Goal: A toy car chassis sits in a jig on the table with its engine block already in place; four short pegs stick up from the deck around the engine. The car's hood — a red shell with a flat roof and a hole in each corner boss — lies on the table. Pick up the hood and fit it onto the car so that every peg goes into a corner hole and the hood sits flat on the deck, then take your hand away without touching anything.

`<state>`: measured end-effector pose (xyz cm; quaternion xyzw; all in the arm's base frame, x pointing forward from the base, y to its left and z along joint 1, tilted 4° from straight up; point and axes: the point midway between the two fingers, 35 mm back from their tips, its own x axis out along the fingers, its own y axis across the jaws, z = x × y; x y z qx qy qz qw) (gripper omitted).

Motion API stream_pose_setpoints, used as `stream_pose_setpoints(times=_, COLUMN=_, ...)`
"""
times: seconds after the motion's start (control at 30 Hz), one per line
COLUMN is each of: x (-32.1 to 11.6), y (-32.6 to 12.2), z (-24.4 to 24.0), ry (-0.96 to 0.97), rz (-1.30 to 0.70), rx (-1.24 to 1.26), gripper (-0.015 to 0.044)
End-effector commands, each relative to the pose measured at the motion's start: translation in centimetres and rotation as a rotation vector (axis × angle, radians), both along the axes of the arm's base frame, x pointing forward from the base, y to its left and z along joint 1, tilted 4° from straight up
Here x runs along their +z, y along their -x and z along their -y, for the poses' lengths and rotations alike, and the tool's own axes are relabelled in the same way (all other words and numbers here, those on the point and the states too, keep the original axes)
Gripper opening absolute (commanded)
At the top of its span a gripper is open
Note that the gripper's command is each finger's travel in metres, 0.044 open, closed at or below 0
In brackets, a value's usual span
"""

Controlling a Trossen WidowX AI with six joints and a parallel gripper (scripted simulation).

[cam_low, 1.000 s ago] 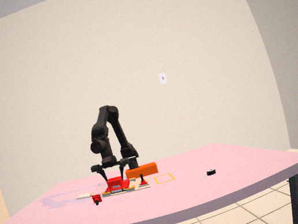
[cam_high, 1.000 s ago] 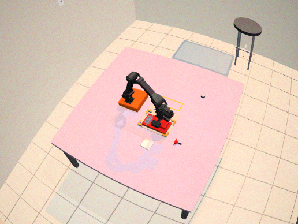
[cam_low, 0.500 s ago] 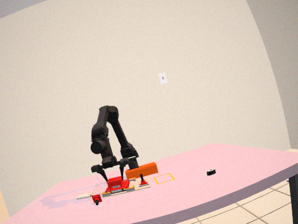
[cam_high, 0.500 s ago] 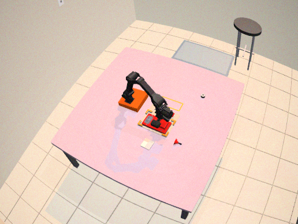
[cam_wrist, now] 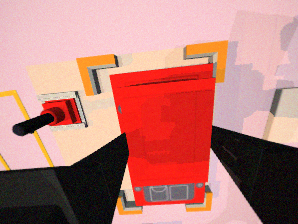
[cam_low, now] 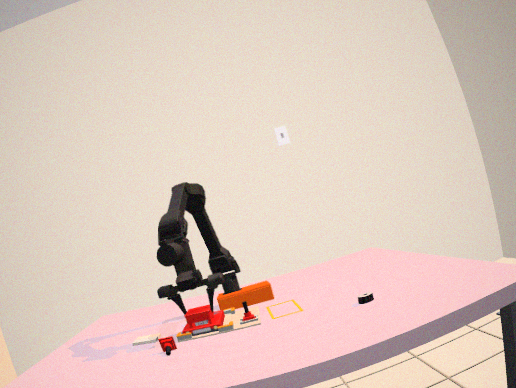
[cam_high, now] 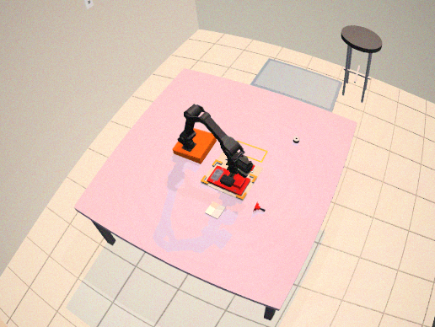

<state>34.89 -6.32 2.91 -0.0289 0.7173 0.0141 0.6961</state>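
Observation:
The hood [cam_high: 241,181] [cam_low: 199,315] [cam_wrist: 165,130] is a red shell over the red chassis [cam_high: 217,174] [cam_wrist: 170,201], lined up closely with it. In the wrist view a dark wedge shows along the hood's far edge, so it looks slightly turned against the chassis. The chassis end with grey panels shows beyond the hood. My gripper [cam_high: 228,180] [cam_low: 198,311] [cam_wrist: 166,132] points down and is shut on the hood's two sides. The pegs, their corner holes and any gap under the hood are too small or hidden to make out.
The beige jig [cam_wrist: 55,85] has orange corner brackets around the chassis. On it stands a red part with a black stem [cam_low: 248,316] [cam_wrist: 65,111]. Another red and black part [cam_high: 258,207] [cam_low: 167,344], a cream block [cam_high: 215,210] and a small round piece [cam_high: 296,140] [cam_low: 365,298] are on the table.

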Motion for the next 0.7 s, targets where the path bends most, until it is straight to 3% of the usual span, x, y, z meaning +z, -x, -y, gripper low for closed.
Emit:
stream_pose_setpoints(times=0.0, x=-0.21, y=-0.02, z=0.03, ry=0.002, rz=0.001, rx=0.003, gripper=0.0)
stream_pose_setpoints(times=0.67, x=-1.03, y=0.06, z=0.04, ry=0.003, rz=0.0, rx=0.004, gripper=0.0)
